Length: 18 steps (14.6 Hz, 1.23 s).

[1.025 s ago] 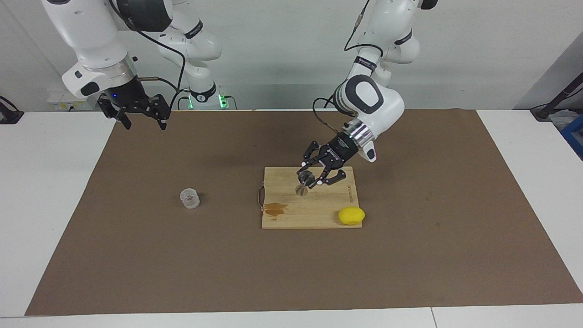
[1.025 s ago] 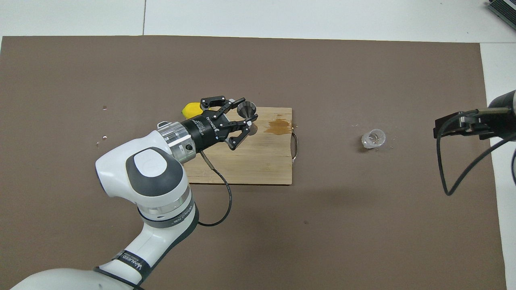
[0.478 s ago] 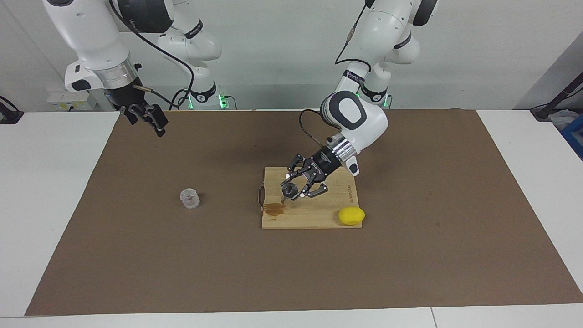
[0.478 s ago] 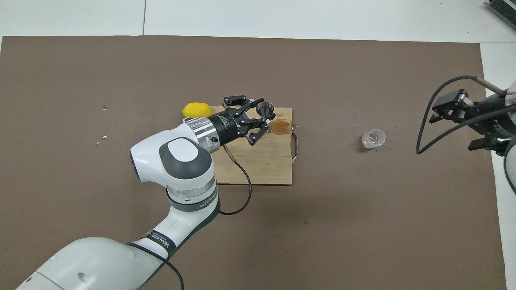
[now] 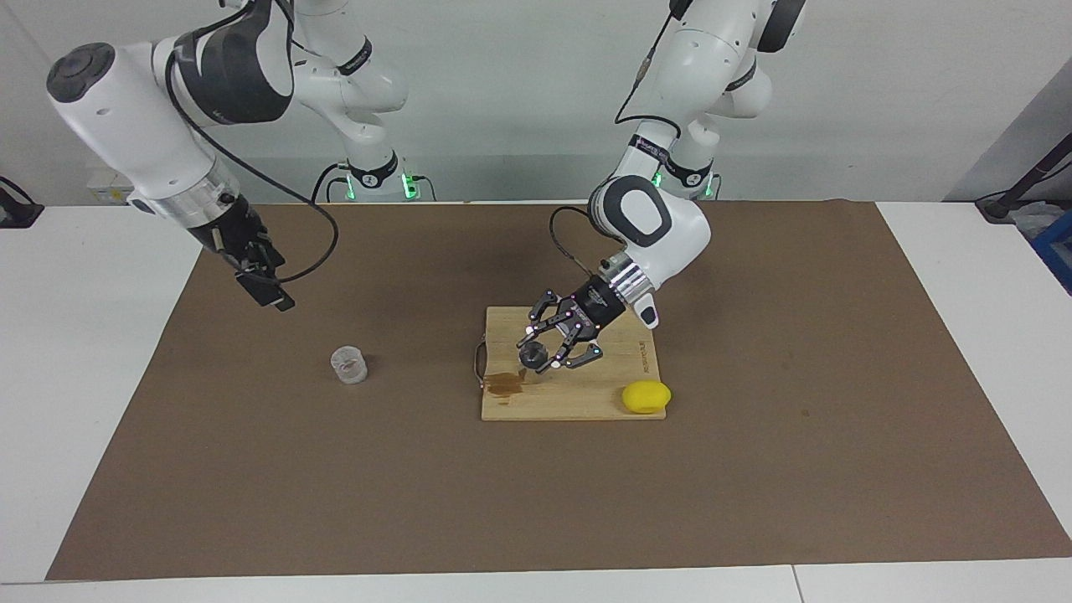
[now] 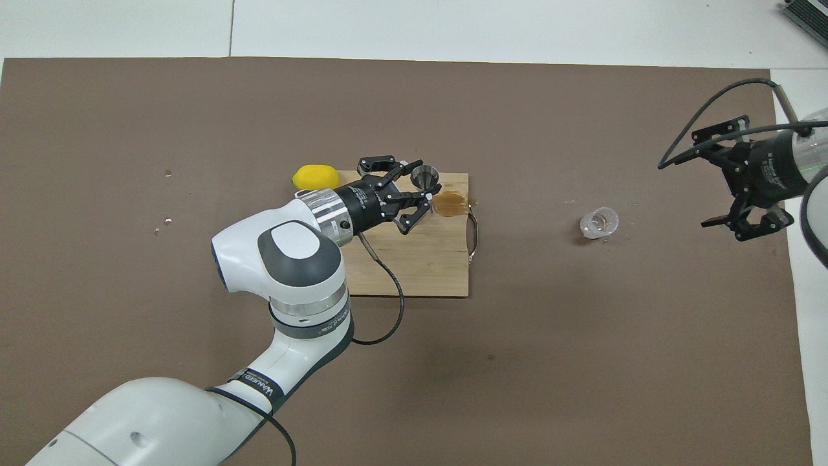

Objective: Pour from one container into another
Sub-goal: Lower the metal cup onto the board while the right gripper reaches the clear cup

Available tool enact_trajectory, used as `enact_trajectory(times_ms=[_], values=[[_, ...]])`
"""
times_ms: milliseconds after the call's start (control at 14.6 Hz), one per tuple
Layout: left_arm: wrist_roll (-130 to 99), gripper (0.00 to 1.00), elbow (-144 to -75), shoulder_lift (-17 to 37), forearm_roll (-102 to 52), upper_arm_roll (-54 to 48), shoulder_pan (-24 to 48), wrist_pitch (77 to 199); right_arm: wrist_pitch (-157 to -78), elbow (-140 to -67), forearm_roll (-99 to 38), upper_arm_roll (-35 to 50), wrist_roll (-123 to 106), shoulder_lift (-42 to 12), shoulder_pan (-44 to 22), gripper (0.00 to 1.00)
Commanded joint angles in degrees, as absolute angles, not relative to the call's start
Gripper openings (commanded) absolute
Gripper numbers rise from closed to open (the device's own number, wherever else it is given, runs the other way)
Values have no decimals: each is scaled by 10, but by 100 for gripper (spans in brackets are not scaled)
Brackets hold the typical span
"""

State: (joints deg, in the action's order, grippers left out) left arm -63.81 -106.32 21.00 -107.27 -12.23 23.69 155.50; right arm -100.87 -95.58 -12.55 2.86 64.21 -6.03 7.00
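Over the cutting board (image 5: 569, 394), the left gripper (image 5: 548, 347) has carried the pinched jigger (image 6: 425, 175) beside the brown stain (image 6: 451, 204), while the right gripper (image 6: 744, 188), fingers spread, has swung toward the clear cup (image 5: 349, 366) (untouched on the mat, toward the right arm's end), probably to pick it up for the pour.

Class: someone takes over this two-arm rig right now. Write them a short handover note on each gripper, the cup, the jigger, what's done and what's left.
Left gripper: shut on the jigger, held over the cutting board by the brown stain.
Right gripper: open, empty, in the air near the cup.
Cup: upright on the brown mat, toward the right arm's end, untouched.
Lemon: at the board's corner.
Done: jigger grasped.
Left: grasp the cup, pour it into the jigger.
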Motion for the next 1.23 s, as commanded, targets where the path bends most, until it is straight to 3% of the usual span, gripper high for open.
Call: enact_trajectory(times_ms=[0, 684, 752, 820, 957, 1162], values=[[-639, 0, -1056, 214, -1078, -114, 250, 1566, -1035, -958, -176, 33, 671, -97, 101, 100], [-635, 0, -1070, 218, -1077, -113, 250, 1575, -1130, -1026, -293, 33, 643, -205, 143, 100], [-635, 8, -1070, 218, -1077, -113, 250, 1575, -1130, -1027, -314, 33, 614, -220, 145, 100], [-635, 22, -1070, 218, -1077, -113, 250, 1575, -1131, -1027, -332, 33, 597, -231, 146, 100], [-635, 35, -1070, 217, -1077, -112, 250, 1575, -1131, -1030, -340, 33, 583, -243, 152, 100], [-636, 42, -1072, 217, -1076, -112, 249, 1575, -1134, -1051, -371, 33, 538, -250, 151, 100]])
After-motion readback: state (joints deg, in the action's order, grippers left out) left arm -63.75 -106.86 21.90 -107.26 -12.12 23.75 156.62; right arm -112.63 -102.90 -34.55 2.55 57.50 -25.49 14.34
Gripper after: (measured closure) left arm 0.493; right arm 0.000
